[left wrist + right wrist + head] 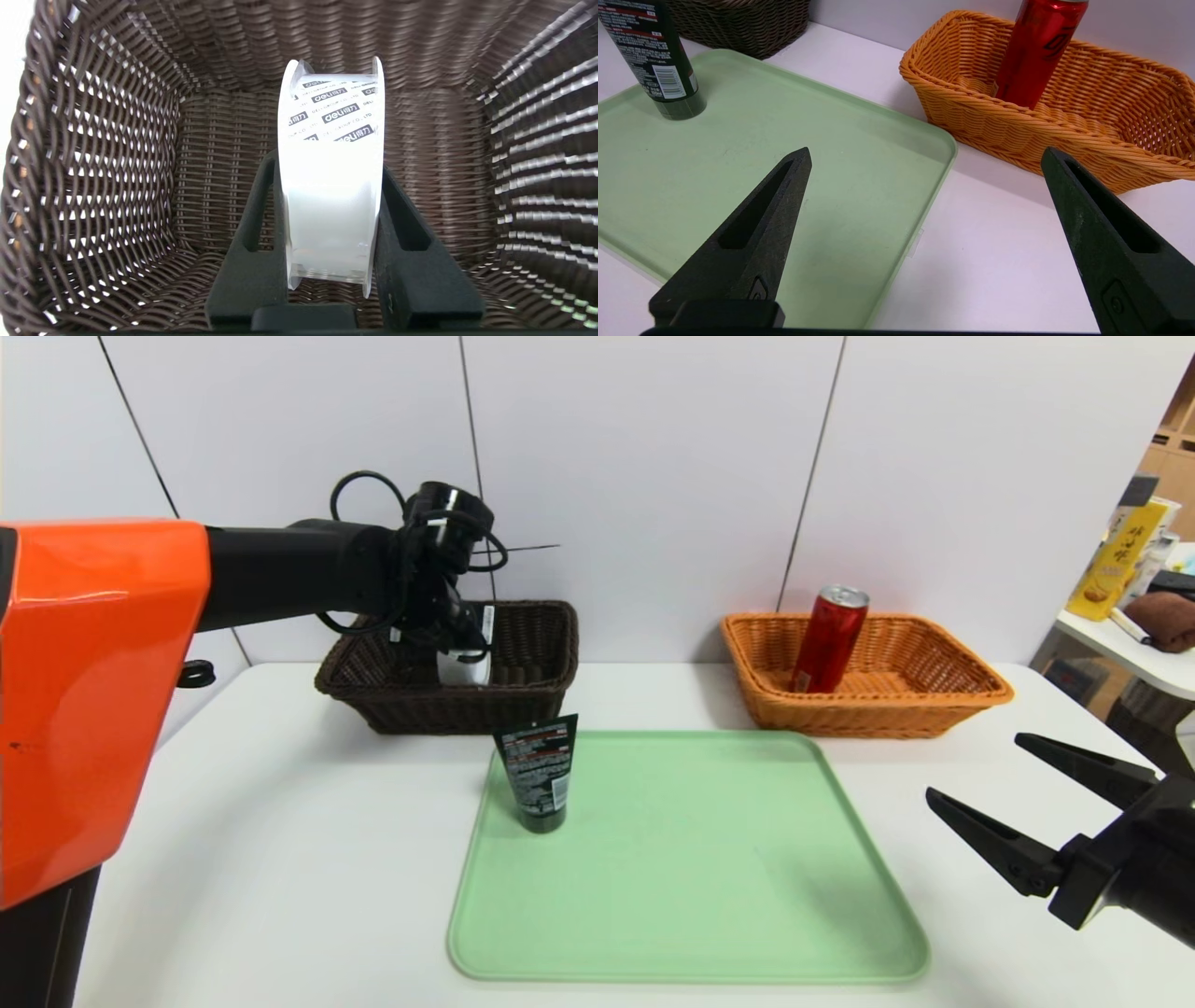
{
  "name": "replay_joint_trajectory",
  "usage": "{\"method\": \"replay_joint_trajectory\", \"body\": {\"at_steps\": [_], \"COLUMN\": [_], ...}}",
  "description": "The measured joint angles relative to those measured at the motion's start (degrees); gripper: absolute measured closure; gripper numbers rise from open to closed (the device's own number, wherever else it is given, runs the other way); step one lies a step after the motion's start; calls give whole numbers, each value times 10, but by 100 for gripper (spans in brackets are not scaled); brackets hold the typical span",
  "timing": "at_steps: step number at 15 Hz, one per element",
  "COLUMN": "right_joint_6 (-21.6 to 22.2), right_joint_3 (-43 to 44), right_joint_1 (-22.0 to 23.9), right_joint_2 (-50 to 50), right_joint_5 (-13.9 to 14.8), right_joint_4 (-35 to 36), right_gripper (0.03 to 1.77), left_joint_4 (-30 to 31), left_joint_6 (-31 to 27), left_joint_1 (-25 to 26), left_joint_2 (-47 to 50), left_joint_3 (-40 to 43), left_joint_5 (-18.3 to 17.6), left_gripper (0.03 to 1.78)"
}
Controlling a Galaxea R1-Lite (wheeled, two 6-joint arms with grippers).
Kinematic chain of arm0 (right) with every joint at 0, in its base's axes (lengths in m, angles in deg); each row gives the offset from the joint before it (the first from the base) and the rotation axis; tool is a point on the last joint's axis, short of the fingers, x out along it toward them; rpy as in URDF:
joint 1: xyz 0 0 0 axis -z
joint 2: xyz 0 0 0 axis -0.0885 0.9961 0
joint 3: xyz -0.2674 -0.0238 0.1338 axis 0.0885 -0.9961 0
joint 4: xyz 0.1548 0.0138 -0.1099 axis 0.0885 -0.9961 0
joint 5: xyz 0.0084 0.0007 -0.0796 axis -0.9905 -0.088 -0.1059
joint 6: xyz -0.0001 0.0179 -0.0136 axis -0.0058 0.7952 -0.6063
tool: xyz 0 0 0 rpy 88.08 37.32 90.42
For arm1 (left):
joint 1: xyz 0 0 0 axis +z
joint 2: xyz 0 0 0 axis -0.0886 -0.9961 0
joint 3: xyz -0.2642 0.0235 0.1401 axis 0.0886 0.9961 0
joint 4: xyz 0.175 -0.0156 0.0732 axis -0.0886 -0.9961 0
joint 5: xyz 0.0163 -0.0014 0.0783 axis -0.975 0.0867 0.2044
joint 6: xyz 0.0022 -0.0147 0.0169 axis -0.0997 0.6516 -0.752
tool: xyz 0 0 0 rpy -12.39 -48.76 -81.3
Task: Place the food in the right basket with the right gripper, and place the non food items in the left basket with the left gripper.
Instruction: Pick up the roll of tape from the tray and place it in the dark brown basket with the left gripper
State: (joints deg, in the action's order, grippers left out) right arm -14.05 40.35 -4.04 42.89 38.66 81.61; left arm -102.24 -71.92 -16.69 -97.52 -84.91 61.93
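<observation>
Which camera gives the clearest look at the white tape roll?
The left wrist view: the white roll fills the centre, on edge, clamped by the left gripper inside the dark brown basket. The head view shows only a sliver of it behind the arm. The right wrist view misses it.

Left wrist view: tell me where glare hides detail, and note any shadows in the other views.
Left wrist view: the tape roll is washed out white low down, print legible above. Head view: the black tube casts a soft shadow on the green tray. Right wrist view: even light.
</observation>
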Motion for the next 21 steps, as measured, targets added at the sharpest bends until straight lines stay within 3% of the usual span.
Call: {"method": "replay_joint_trajectory", "body": {"at_steps": [15,18,21], "right_joint_6": [0,0,-1], "right_joint_3": [-1,0,1], "right_joint_1": [0,0,0], "right_joint_2": [-1,0,0], "right_joint_5": [-1,-1,-1], "right_joint_4": [0,-1,-3], "right_gripper": [11,11,11], "left_joint_4": [26,74,74], "left_joint_6": [-13,-23,-23], "left_joint_1": [-4,-4,-4], "left_joint_2": [10,7,6], "left_joint_3": [5,6,9], "left_joint_5": [8,8,7], "left_gripper": [130,130,130]}}
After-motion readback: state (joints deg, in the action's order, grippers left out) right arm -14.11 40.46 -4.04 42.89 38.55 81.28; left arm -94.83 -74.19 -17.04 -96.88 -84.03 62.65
